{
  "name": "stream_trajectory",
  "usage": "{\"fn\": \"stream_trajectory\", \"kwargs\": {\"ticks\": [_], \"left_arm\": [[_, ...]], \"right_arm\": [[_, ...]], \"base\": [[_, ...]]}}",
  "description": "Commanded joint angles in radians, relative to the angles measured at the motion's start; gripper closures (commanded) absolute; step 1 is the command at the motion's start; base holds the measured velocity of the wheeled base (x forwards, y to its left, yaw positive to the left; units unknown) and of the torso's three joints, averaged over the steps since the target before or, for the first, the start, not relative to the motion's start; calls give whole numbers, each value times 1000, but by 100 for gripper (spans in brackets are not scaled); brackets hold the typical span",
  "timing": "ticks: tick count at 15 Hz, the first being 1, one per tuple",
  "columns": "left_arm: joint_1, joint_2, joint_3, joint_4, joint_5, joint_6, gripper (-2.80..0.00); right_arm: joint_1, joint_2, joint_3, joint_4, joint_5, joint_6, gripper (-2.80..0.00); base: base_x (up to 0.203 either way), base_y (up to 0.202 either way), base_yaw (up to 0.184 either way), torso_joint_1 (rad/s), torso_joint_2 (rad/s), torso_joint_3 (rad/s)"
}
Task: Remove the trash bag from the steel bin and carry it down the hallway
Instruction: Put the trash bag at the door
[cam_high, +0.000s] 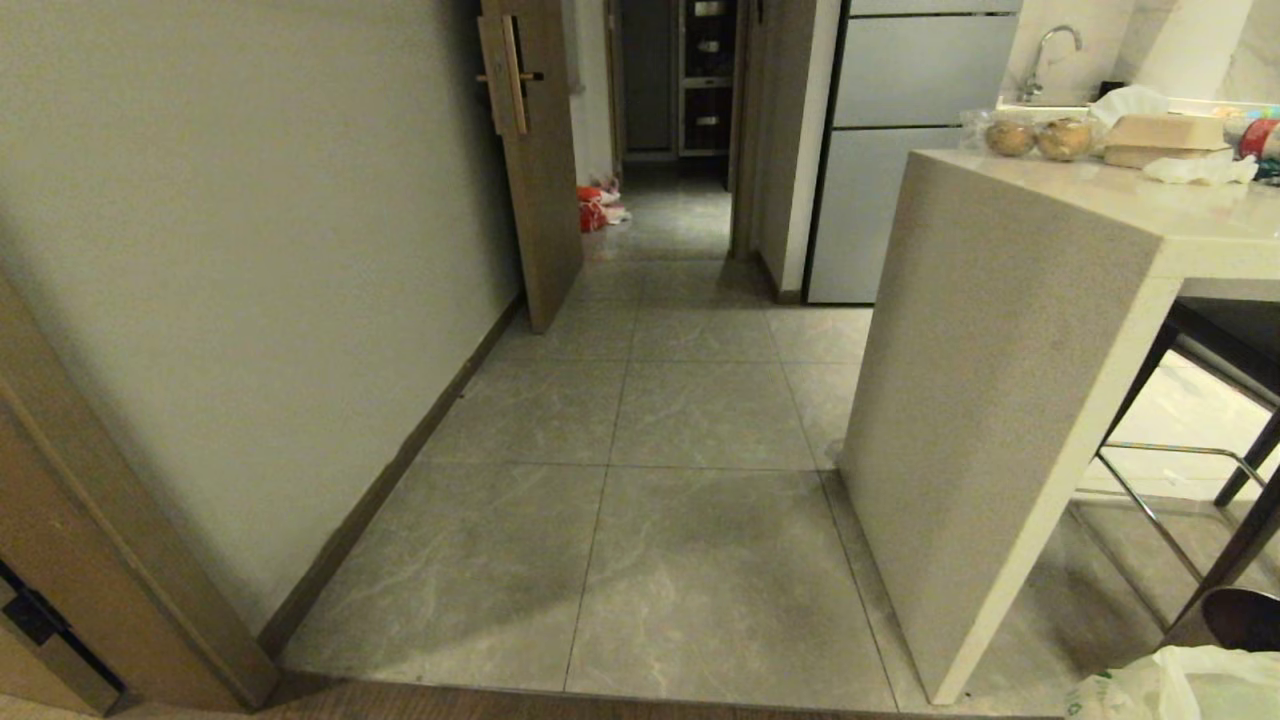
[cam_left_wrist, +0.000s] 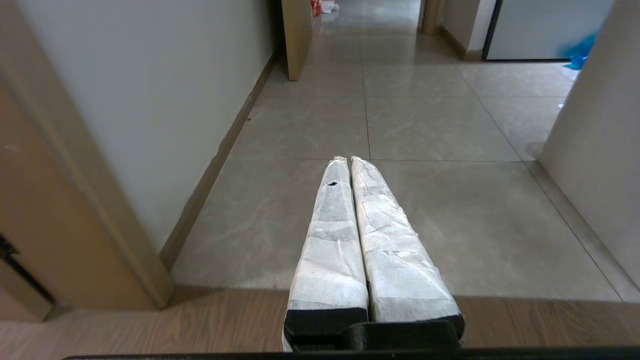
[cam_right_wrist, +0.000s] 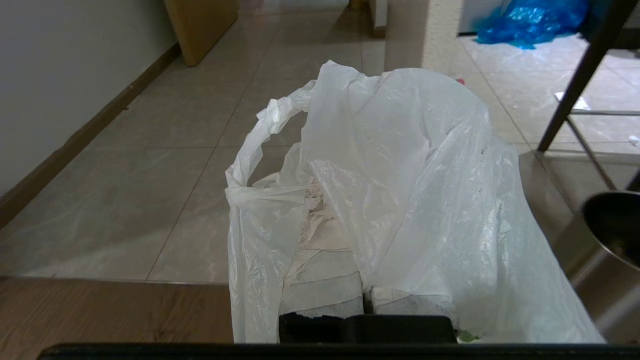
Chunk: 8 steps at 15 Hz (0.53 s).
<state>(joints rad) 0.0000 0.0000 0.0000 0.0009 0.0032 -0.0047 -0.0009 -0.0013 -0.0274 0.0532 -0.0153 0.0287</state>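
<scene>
**Bag out of the bin, hallway still ahead**

We have the bag in our right gripper. Its fingers are closed together with the thin white plastic pinched between them, and the rest of the bag drapes up and over the fingers, one handle loop standing open beside them. In the head view only a corner of the bag shows at the lower right, with a trace of green print on it.

The bin sits just beside the bag on our right, its dark rim and steel mouth partly in view. The bag looks clear of it, so we judge the removal done.

Our left gripper hangs empty, its two padded fingers pressed shut and pointing along the floor.

What is left is the carry. The hallway runs ahead over grey tiles, between the wall on our left and the end of the counter on our right. Further on, a wooden door stands open into the passage and narrows it, and a red bag lies on the floor beyond. We stand at the strip of wood flooring before the tiles, so by our reckoning almost the whole walk remains.
</scene>
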Motion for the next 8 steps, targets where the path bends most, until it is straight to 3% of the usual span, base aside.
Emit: {"fn": "stream_trajectory", "kwargs": {"ticks": [1,8], "left_arm": [[0,2,0,1,0,-1,0],[0,2,2,1,0,-1,0]], "right_arm": [[-1,1,0,0,0,0,0],[0,1,0,-1,0,0,0]], "base": [[184,0,0,2,7,2],[189,0,2,4,2,2]]}}
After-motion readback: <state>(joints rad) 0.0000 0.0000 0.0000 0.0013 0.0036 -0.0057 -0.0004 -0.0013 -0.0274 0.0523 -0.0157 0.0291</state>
